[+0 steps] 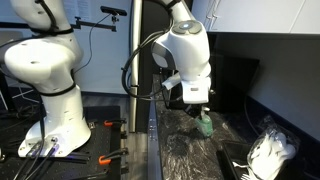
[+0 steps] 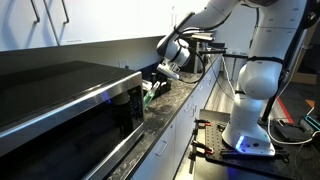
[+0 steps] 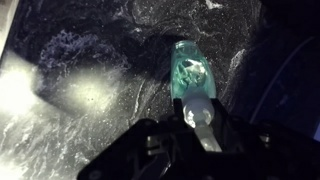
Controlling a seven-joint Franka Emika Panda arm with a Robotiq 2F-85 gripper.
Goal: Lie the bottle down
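While the gripper point(image 3: 197, 118) hangs low over the dark marbled counter point(image 3: 80, 130), its jaws sit at the near end of the teal bottle point(image 3: 190, 72) — they clamp it. In the wrist view the bottle's long axis runs straight away from the gripper — directly below it, so laying it down likely means tipping it along that line.

My pincer point(image 3: 198, 112) covers the near end of the translucent green plastic bottle point(image 3: 190, 70); the jaws clamp it.
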